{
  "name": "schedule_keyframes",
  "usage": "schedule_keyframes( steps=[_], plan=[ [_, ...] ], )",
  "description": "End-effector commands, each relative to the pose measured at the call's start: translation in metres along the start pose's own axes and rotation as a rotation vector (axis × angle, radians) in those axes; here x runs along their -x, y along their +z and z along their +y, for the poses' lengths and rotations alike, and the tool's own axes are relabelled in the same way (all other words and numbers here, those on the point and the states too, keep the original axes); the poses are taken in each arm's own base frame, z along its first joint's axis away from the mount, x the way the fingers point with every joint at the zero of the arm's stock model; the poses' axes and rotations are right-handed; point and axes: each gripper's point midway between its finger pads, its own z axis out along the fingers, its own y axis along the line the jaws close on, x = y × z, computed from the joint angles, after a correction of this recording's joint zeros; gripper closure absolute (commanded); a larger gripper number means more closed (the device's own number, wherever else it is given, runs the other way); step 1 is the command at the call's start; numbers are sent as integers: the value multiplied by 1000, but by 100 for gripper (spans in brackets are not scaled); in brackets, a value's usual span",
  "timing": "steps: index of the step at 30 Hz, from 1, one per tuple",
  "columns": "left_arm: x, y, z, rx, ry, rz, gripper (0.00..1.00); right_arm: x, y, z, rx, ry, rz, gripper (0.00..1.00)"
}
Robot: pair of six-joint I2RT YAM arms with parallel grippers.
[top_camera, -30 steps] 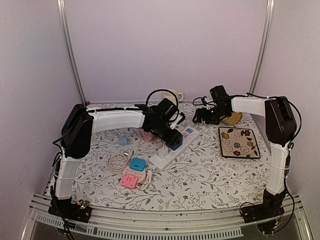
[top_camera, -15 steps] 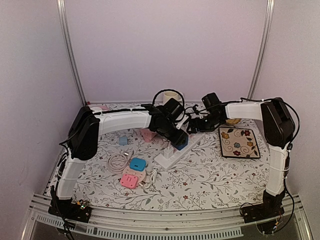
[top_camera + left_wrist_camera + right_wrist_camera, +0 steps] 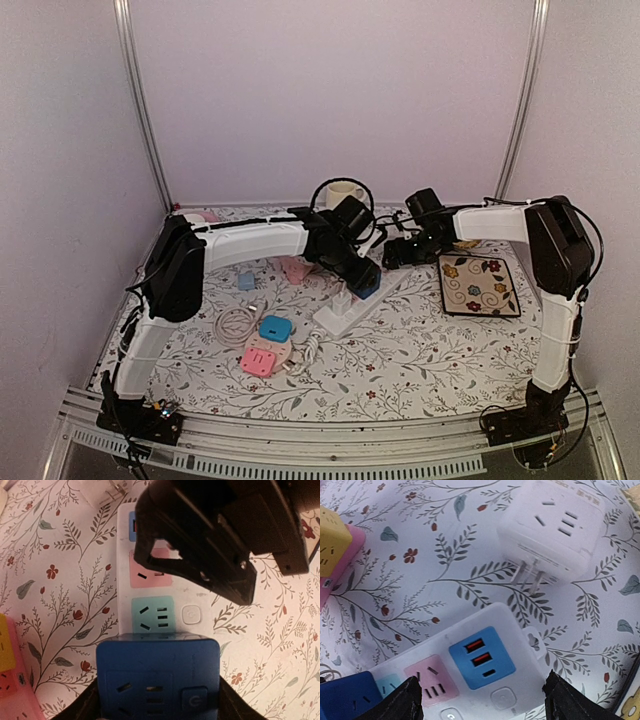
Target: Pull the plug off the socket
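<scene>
1. A metal rail [image 3: 330, 440] runs along the near edge of the table, with both arm bases bolted to it.
2. The table is covered by a pale cloth [image 3: 420, 350] printed with leafy sprigs and small red flowers.
3. Near the front on the left lie a pink adapter [image 3: 258, 360], a blue-topped adapter [image 3: 274, 326] and a coiled white cable [image 3: 234, 325].
4. In the middle a white power strip [image 3: 340, 312] lies at a slant.
5. The blue plug [image 3: 157, 677] sits on the strip just beside the green socket. The left gripper [image 3: 362, 280] is clamped on the plug, one finger on each side.
6. The right gripper [image 3: 398, 252] is spread wide over the far end of the strip and holds nothing. Whether it touches the strip I cannot tell.
7. A white cube adapter [image 3: 555, 525] lies on the cloth just beyond that end.
8. A flowered tile [image 3: 478, 284] lies to the right.
9. A cream cup [image 3: 340, 192] stands at the back edge.
10. Plain pale walls [image 3: 330, 90] with two metal posts [image 3: 140, 100] close the space.
</scene>
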Motion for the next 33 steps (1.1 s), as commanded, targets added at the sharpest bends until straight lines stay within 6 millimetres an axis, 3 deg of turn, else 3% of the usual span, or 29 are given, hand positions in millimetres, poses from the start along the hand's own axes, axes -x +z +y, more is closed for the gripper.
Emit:
schedule_keyframes(
  steps=[1, 12, 24, 33],
  plan=[
    [-18, 17, -12, -15, 18, 51, 55, -31, 5, -21, -97, 9, 104, 13],
    [-2, 10, -11, -9, 10, 11, 55, -50, 14, -31, -143, -26, 154, 13],
    [54, -26, -7, -32, -30, -166, 55, -60, 23, -37, -171, -36, 193, 13],
    [74, -45, -4, -37, -58, -243, 55, -63, 25, -38, -179, -39, 202, 13]
  ],
)
